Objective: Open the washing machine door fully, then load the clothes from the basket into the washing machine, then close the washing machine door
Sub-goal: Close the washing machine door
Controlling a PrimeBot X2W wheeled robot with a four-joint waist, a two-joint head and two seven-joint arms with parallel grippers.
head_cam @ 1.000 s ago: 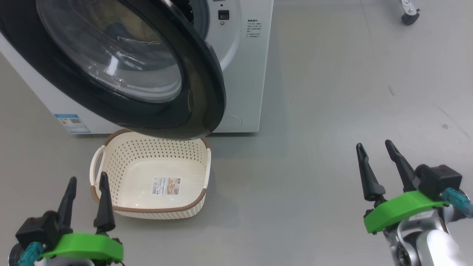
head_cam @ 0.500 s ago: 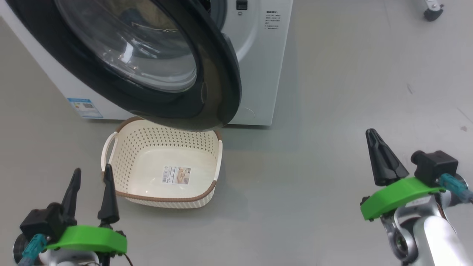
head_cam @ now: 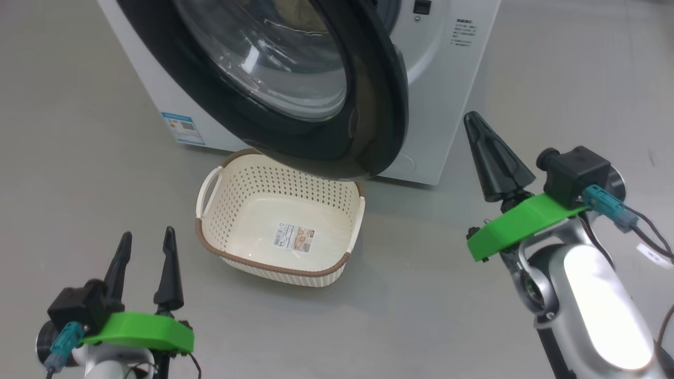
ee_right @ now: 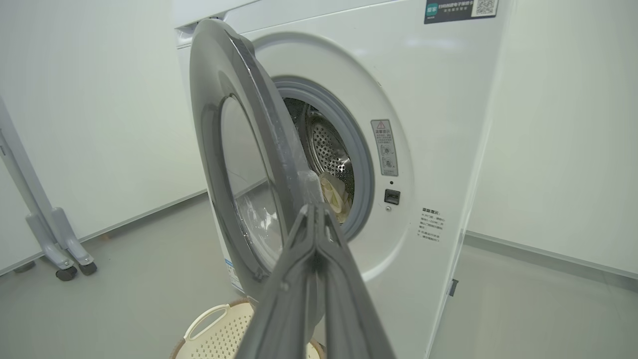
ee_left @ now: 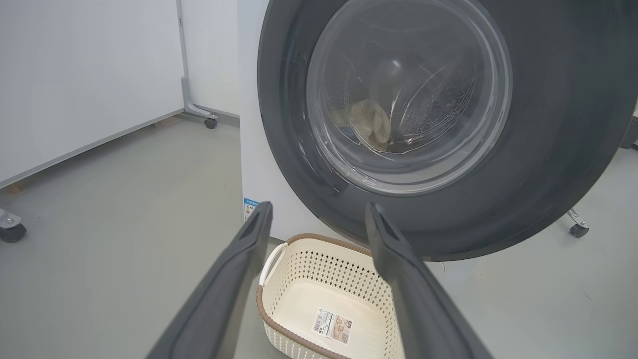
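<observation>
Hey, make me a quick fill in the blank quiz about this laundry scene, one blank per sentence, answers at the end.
The left gripper is ____, fingers apart.
The right gripper is ____, fingers pressed together.
The basket under the washing machine door is ____, bar a sticker.
The clothes lie ____ the washing machine.
Missing words: open, shut, empty, inside.

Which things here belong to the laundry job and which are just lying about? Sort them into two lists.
Job in hand:
- washing machine
- washing machine door, standing open
- basket, empty
- clothes, already inside the machine

Just lying about:
- white panel on casters
- grey wheeled stand
- lone caster beyond the door
</observation>
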